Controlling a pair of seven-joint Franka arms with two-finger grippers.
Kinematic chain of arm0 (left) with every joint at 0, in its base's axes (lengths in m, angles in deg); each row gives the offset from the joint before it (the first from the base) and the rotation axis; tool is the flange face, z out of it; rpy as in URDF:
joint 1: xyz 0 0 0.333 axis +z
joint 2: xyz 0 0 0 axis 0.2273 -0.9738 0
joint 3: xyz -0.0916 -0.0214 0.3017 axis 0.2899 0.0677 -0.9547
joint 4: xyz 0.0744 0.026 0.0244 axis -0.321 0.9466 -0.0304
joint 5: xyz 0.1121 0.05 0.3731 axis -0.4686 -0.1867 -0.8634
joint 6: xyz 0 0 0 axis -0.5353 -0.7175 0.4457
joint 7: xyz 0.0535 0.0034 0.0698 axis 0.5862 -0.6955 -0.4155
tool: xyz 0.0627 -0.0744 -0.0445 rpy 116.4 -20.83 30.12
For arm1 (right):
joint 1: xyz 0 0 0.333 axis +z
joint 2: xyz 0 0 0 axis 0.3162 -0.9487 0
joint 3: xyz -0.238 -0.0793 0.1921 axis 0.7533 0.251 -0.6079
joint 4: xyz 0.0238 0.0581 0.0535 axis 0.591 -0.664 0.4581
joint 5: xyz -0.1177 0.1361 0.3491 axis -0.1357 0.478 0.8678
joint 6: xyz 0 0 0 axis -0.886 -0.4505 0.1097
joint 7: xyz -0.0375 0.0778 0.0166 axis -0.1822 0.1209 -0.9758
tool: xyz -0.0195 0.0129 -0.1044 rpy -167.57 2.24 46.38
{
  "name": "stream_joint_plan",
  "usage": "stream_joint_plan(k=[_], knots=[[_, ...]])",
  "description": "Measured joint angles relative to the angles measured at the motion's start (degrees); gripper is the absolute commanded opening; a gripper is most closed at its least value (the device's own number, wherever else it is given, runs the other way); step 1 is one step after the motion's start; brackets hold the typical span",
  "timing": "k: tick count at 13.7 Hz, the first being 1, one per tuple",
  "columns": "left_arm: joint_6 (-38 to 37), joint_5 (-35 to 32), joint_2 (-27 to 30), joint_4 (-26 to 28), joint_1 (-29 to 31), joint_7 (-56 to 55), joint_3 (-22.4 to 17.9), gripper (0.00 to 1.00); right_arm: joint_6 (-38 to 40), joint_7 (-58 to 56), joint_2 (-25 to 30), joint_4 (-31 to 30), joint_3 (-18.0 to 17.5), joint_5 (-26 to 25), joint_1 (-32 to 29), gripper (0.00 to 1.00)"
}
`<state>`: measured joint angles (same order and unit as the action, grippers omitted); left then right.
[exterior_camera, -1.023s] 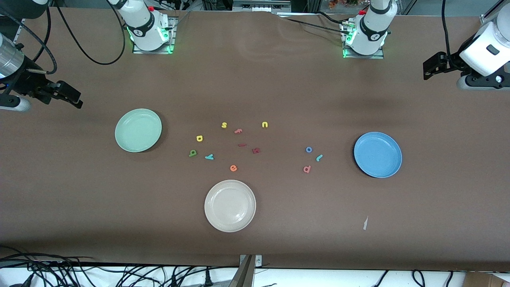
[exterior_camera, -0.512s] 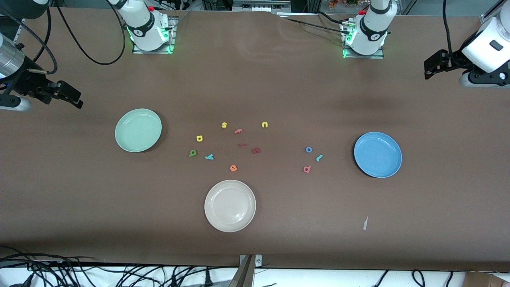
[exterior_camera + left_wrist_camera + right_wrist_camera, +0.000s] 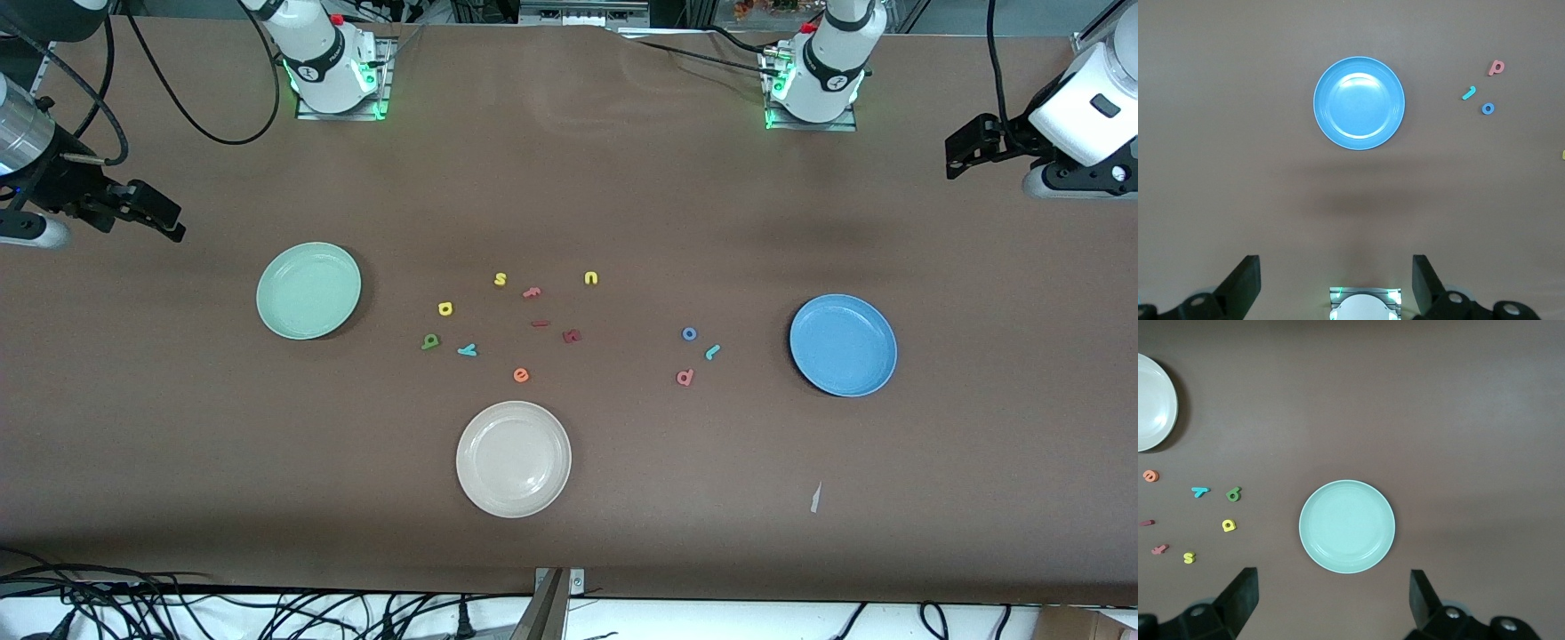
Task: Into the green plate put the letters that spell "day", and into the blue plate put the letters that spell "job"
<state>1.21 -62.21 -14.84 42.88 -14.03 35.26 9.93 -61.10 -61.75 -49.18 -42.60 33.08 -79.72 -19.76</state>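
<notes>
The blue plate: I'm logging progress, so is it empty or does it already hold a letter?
Empty. The blue plate shows only bare blue surface; the blue "o", teal "j" and pink "d" lie on the table beside it.

Three round plates lie on the desk: one green plate, one blue plate and one cream-white plate.

Twelve small toy letters lie between them. Three are yellow: an "s", a "u" and a round-bowled one. One is green and round-bowled. Two are teal: a "y" and a hooked "j". One is a blue ring "o". One is a salmon-pink "d". One is an orange "e". Three are red-toned.

One small pale scrap lies on the desk.

Two arms stand at the desk, each with one end effector: the left end effector and the right end effector.
</notes>
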Motion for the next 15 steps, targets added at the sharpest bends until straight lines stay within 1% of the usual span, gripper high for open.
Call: stream_joint_plan(k=[15], knots=[[0.0,0.1,-0.8,0.0,0.4,0.0,-0.4,1.00,0.7,0.1,0.0,0.0,0.0,0.1,0.0,1.00]])
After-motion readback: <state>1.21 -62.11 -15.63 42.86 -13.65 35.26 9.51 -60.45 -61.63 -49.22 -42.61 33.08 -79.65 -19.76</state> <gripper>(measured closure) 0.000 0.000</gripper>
